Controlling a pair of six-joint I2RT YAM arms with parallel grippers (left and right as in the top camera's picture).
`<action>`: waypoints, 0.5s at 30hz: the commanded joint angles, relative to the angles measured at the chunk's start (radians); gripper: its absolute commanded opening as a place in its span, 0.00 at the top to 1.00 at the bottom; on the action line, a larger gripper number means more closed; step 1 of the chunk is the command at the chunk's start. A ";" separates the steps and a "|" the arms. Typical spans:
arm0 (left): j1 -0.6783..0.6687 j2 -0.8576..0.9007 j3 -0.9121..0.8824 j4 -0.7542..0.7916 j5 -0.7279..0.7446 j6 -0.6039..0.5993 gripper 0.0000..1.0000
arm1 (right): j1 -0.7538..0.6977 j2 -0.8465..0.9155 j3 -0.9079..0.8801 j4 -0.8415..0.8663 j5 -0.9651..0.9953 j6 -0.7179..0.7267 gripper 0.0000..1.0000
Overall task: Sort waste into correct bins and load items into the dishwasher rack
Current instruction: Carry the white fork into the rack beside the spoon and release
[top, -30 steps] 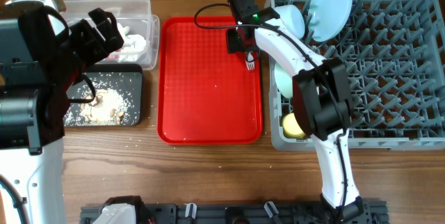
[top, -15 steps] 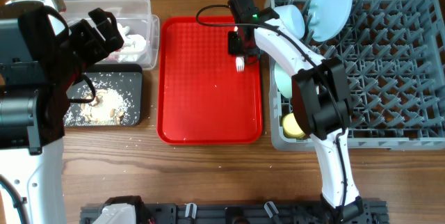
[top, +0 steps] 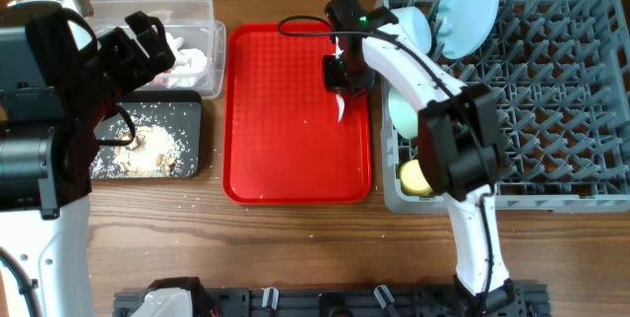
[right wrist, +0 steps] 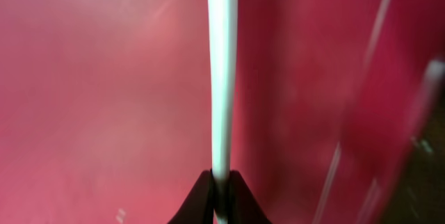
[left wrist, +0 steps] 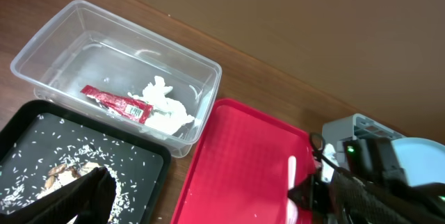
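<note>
Two arms work at a wooden table (top: 295, 248). Right gripper (right wrist: 221, 184), over the far right part of the red serving tray (top: 285, 150), is clamped on the handle of a white plastic utensil (right wrist: 222, 78). Left gripper (top: 156, 46), jaws apart and empty, hovers over the clear tub (left wrist: 42, 50), which holds a red wrapper (left wrist: 115, 103) and white tissue (left wrist: 163, 109). Rice scraps (top: 148, 145) lie in the black tray (left wrist: 139, 156) on its near side. Grey dishwasher rack (top: 551, 91), at right, carries a pale blue plate (top: 465, 7), pale blue bowl (top: 411, 27), mint green bowl (top: 402, 110) and yellow cup (top: 413, 177)
</note>
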 commanded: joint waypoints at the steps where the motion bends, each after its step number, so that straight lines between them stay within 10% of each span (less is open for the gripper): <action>1: 0.005 0.002 0.014 0.003 -0.013 0.012 0.00 | -0.027 -0.226 0.017 -0.043 -0.034 -0.086 0.96; 15: 0.005 0.002 0.014 0.003 -0.013 0.012 0.00 | -0.263 -0.633 0.015 -0.465 0.402 -0.075 0.96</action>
